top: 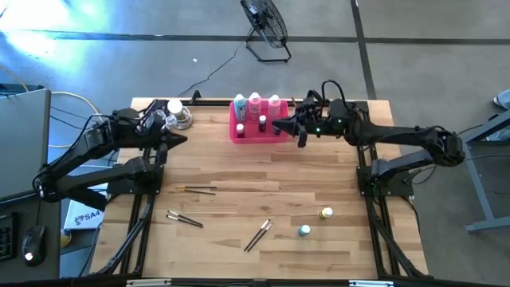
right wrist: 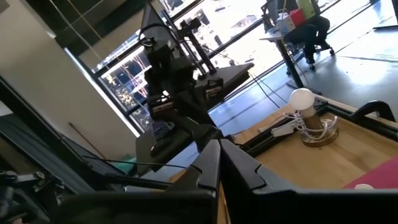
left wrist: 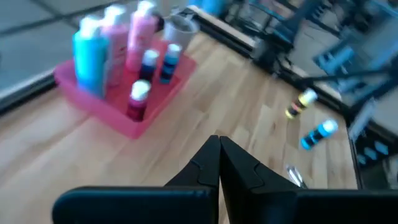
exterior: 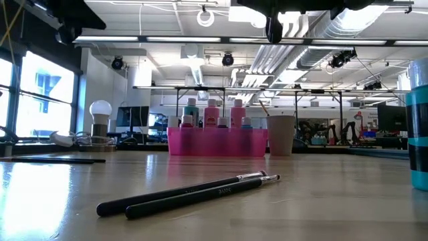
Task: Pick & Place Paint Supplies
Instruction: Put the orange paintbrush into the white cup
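Note:
The pink tray at the far middle of the table holds three tall white-capped bottles, one teal and two pink, and small bottles, among them a dark red one. A yellow bottle and a teal one lie on the wood at the near right. Thin brushes lie flat nearer the middle. My right gripper is shut and empty, hovering by the tray's right end. My left gripper is shut and empty, raised left of the tray.
A pale cup stands just right of the tray. A lamp with a round bulb and its cable sit at the far left corner. Bare wood lies between the tray and the brushes.

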`<action>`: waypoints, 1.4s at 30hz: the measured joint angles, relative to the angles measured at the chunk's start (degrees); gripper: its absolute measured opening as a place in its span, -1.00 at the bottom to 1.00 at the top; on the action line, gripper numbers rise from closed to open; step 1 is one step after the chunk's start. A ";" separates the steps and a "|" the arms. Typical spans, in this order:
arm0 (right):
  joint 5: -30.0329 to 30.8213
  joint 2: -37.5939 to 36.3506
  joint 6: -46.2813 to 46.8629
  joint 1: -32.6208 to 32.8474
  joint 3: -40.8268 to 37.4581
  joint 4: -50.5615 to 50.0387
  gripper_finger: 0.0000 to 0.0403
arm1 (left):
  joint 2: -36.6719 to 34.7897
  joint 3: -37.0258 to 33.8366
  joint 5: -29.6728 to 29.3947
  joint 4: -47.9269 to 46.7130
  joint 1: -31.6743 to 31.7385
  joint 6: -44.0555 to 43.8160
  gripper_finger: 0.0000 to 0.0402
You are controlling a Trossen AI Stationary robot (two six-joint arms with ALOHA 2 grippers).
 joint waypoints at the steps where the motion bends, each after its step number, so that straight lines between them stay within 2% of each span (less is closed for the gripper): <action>1: -0.63 0.00 0.00 -0.48 0.00 -0.01 -0.98 | 0.15 0.71 0.35 -1.49 -0.01 2.44 -1.00; 4: -2.54 0.00 0.06 -1.55 0.00 -0.02 -0.98 | 0.47 3.24 -2.05 -11.23 -0.02 6.96 -1.00; 7: -2.85 0.00 0.06 -2.19 0.00 -0.02 -0.98 | 0.84 5.44 -3.66 -21.16 -0.02 4.65 -1.00; 10: -2.82 0.00 0.02 -2.83 0.00 -0.09 -0.98 | 1.62 6.00 -3.76 -26.30 -0.02 2.24 -1.00; 14: -2.73 0.00 0.02 -3.94 0.00 -0.17 -0.98 | 3.49 6.09 -3.79 -26.26 -0.02 1.90 -1.00; 20: -2.66 0.00 0.02 -4.92 0.00 -0.53 -0.98 | 8.58 6.11 -2.65 -19.23 -1.75 3.02 -1.00; 23: -2.67 0.00 0.02 -5.17 0.00 -1.00 -0.98 | 11.43 6.14 -5.59 -18.83 -6.13 4.98 -1.00; 26: -2.82 0.00 0.02 -5.17 0.00 -1.47 -0.98 | 14.47 6.14 -11.13 -21.99 -12.33 4.49 -1.00; 35: -2.83 0.00 -1.71 -5.16 0.00 -2.93 -0.98 | 24.04 6.11 -18.20 -25.83 -34.35 -4.85 -1.00; 42: -2.85 0.00 -2.60 -5.16 0.00 -3.88 -0.98 | 28.51 5.22 -19.56 -31.82 -40.31 -15.35 -1.00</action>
